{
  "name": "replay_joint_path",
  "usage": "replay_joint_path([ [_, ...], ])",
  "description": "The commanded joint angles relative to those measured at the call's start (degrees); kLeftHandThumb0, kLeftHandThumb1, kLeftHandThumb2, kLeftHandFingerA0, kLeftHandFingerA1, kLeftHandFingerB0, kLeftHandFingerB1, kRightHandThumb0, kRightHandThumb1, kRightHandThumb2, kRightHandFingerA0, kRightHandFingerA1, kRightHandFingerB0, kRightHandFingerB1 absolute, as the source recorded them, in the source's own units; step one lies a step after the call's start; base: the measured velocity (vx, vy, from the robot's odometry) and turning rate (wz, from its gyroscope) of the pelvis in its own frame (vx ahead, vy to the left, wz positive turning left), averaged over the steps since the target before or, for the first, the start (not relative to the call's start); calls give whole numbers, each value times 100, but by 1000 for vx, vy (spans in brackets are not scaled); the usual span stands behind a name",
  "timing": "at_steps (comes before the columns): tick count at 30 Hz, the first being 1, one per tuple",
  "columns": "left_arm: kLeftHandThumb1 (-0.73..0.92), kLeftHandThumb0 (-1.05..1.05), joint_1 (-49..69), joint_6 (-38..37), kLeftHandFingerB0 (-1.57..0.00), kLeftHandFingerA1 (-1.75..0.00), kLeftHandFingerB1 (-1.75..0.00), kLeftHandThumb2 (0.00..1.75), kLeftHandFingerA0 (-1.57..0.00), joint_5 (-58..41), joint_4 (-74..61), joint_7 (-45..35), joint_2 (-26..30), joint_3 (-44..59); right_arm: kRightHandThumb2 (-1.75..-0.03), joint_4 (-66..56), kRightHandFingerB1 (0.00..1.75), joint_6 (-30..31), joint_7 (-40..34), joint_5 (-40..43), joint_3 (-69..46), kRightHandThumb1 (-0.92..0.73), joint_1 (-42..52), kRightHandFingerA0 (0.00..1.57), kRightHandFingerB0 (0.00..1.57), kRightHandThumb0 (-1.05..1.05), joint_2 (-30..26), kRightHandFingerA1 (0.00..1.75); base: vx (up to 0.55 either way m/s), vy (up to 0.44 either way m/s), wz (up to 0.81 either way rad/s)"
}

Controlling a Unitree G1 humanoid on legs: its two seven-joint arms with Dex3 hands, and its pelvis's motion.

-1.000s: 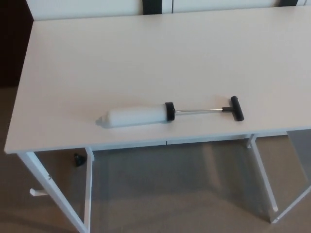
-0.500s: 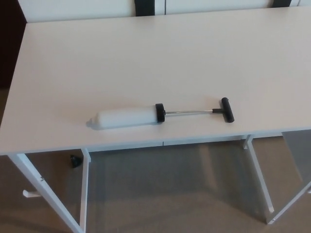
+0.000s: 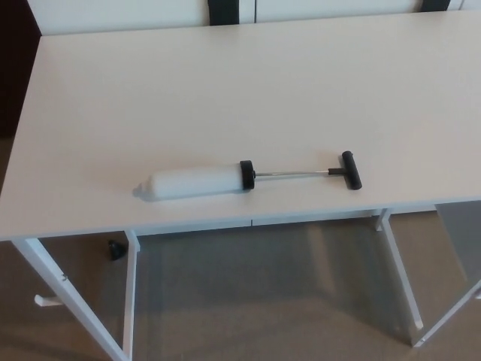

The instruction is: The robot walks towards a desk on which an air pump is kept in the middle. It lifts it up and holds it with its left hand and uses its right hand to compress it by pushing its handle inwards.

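White desk (image 3: 225, 90): white-barrelled air pump (image 3: 197, 183) lies flat, black T-handle (image 3: 350, 170) extended right. Neither hand visible; state unknown.

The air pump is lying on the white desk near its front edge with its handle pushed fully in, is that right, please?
Not quite: the head view shows the air pump on the white desk near its front edge, but its handle is pulled out, with the metal rod exposed.

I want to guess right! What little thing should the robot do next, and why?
Probably reach its left hand to the pump: it lies flat near the desk's front edge, handle pulled out, and neither hand shows yet.
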Motion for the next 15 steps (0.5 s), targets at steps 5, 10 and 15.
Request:
replay_joint_path([
  [5,66,-22,370,-993,-10,-37,-27,64,-17,-780,-2459,724,-516,1669,-57,-160,40,37,-75,-24,29,-57,-123,74,57,-26,-97,45,0,0,0],
  [10,64,-19,-163,-845,-11,-30,-27,59,-12,-1116,-4080,1166,207,2302,-57,-153,41,103,-48,17,9,-58,-221,74,58,-25,-91,45,0,0,0],
  [15,63,-19,-631,-650,-13,-31,-27,59,-14,-1402,-4711,1246,916,2649,-57,-189,40,131,-68,8,21,-59,-225,71,56,-27,-79,43,0,0,0],
])
